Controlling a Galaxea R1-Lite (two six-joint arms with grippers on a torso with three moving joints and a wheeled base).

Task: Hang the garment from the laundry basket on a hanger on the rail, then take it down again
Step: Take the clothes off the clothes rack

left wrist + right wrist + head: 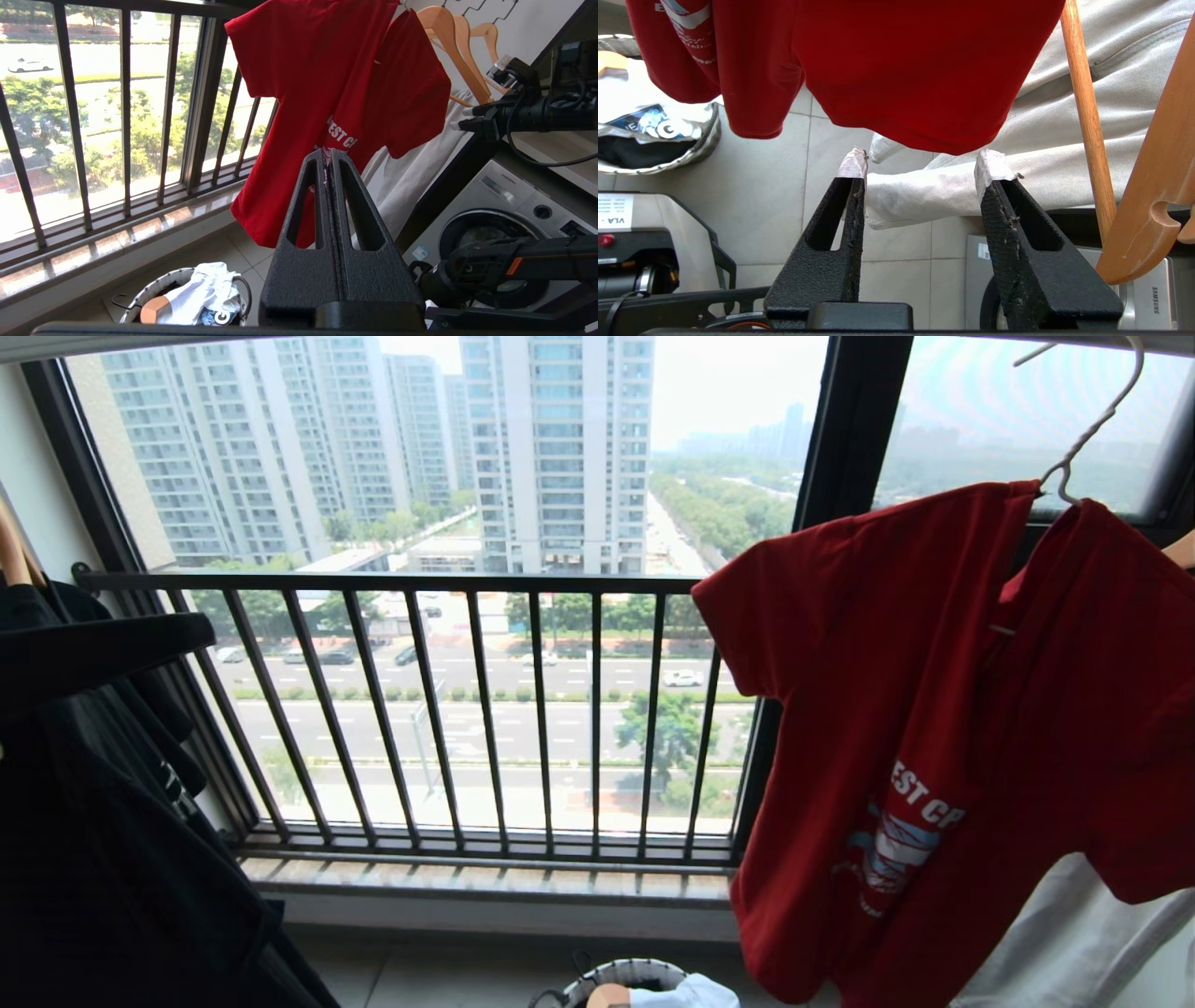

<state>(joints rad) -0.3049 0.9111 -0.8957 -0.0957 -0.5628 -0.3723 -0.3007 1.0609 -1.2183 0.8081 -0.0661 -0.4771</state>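
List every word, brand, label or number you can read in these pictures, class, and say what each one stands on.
"EST C" (partly hidden by folds): white lettering on the red T-shirt.
"SAMSUNG": washing machine front; its small sticker is too small to read.
"VLA -": white label on the robot's base; the lines above it are too small to read.
Large "G": graphic on the white printed shirt in the laundry basket; the rest is unreadable.

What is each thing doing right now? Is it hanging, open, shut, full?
Red T-shirt: hanging on the hanger, crooked and bunched.
White wire hanger: hooked up high, tilted.
Laundry basket: on the floor, white clothes inside.
Black shirt: hanging at the left.
Left gripper: shut, holding nothing.
Right gripper: open, just under the red T-shirt's hem.
Washing machine: door shut.
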